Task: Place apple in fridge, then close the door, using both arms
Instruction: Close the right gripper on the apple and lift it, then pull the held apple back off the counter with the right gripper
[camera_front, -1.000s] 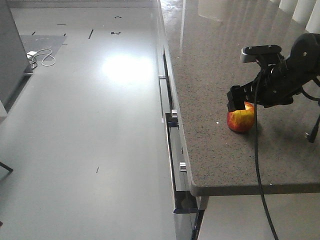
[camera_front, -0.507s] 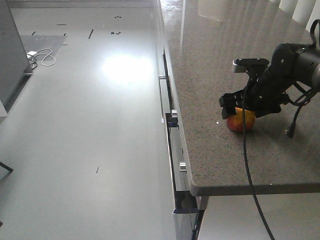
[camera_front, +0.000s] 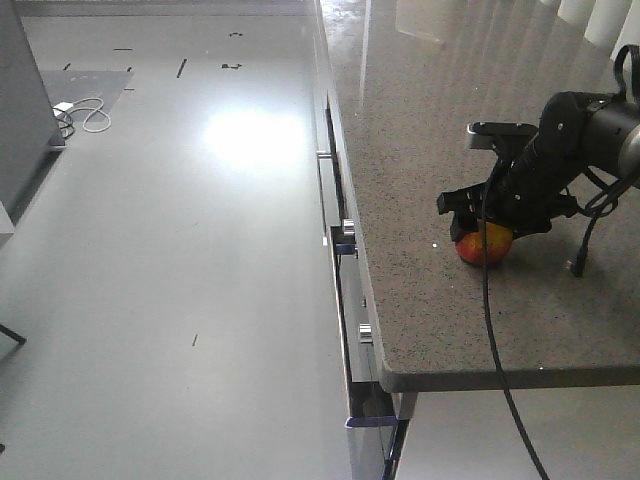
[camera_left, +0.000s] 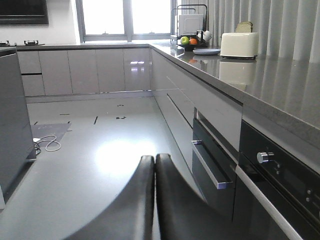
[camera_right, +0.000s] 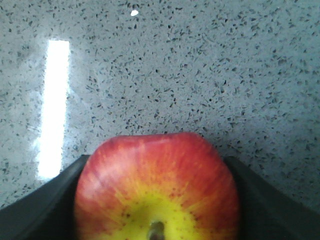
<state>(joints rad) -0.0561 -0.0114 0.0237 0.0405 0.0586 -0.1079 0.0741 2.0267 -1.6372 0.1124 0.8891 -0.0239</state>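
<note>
Apple is sitting on the speckled grey-brown counter, at the right side of the room and not far from the near edge; I am counting only one. Going from the left, one dark grey panel is standing at the left border. One white cable is lying on the floor near it. The glossy grey floor is reflecting one bright patch of light. Next, the drawer fronts with metal handles are running along the counter's side. On the counter, the right gripper is reaching down over the apple, and its two fingers are pinching the fruit from both sides. One black cable is hanging over the near edge. The left gripper is hovering above the floor with its two fingers pressed together, holding nothing.
</note>
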